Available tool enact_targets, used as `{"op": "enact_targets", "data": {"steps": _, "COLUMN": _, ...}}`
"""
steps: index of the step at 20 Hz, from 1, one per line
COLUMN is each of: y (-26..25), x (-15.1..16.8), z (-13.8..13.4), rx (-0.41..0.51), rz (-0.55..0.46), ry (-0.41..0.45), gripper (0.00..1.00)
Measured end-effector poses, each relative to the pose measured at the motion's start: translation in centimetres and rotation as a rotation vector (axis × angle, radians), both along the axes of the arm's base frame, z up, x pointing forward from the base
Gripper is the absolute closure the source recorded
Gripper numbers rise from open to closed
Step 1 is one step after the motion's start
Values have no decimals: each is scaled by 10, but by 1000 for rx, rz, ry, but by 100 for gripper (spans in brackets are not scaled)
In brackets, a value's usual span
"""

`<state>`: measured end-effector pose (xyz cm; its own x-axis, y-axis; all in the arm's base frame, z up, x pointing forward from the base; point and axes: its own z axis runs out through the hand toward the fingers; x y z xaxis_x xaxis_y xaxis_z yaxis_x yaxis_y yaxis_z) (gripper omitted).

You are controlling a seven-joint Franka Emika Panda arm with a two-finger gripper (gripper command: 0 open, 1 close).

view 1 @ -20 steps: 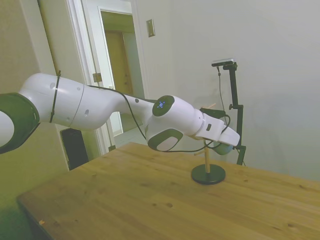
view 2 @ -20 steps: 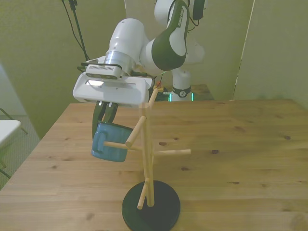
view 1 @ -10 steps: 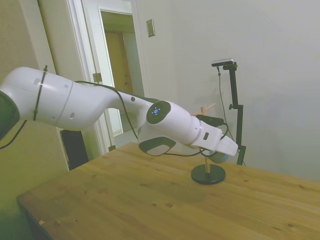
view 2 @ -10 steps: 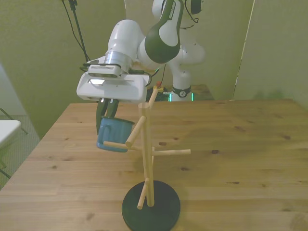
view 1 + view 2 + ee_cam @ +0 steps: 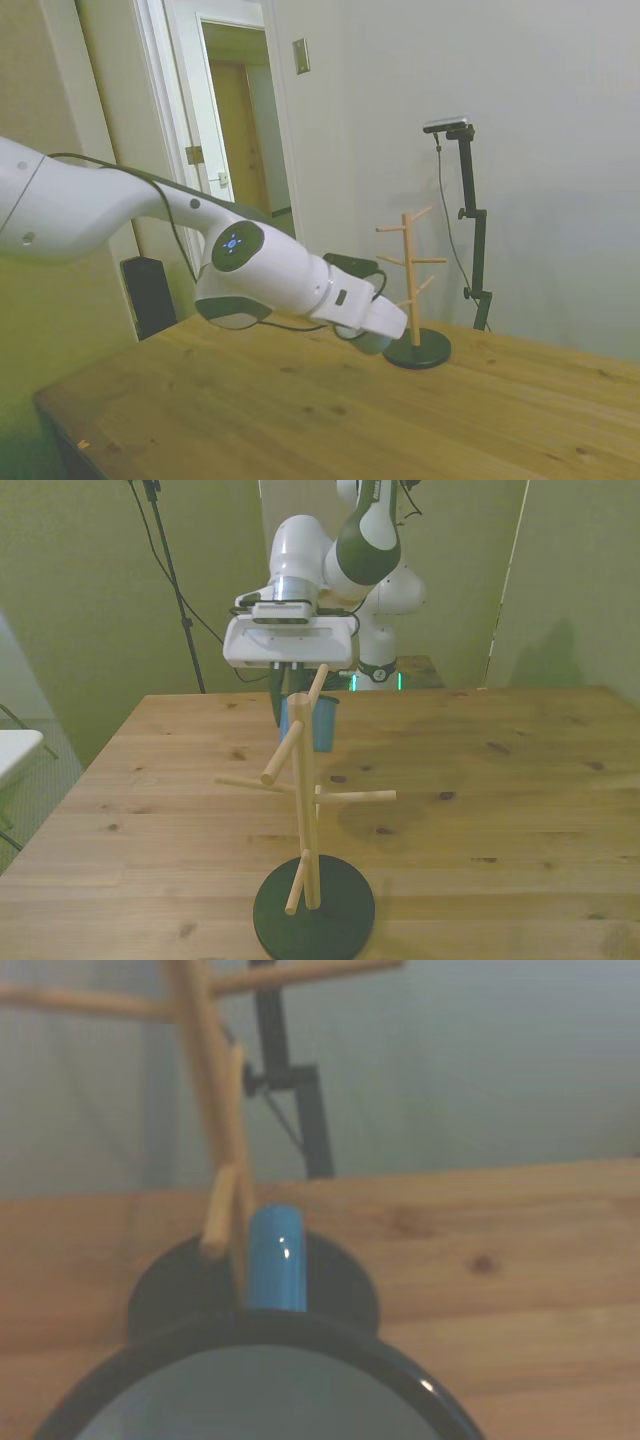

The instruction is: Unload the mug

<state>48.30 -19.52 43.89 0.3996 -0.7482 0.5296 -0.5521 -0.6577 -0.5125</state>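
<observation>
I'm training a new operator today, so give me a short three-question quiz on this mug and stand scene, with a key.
1. True or false: the mug hangs on a peg of the stand.
2. What holds the mug? A) the gripper B) a peg C) the table
3. Fill in: in the front view the mug is seen ____ the stand's post, on the robot's side of it.

Key:
1. False. It is off the pegs, which are all bare.
2. A. The gripper carries it from above, over the table.
3. Behind. The post partly covers it there; the wrist view shows the mug's dark rim with the stand's black base beyond it.
</observation>
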Motion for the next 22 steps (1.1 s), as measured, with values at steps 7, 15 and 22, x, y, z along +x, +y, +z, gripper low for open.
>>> {"op": "enact_targets", "data": {"steps": 7, "y": 69, "x": -36, "z": -15, "rx": -46, "rz": 144, "ry": 116, "gripper": 100}}
{"op": "enact_targets", "data": {"steps": 15, "y": 116, "x": -52, "z": 13, "rx": -71, "rz": 166, "ry": 310, "gripper": 100}}
{"op": "enact_targets", "data": {"steps": 22, "y": 126, "x": -32, "z": -27, "rx": -92, "rz": 79, "ry": 512, "gripper": 100}}
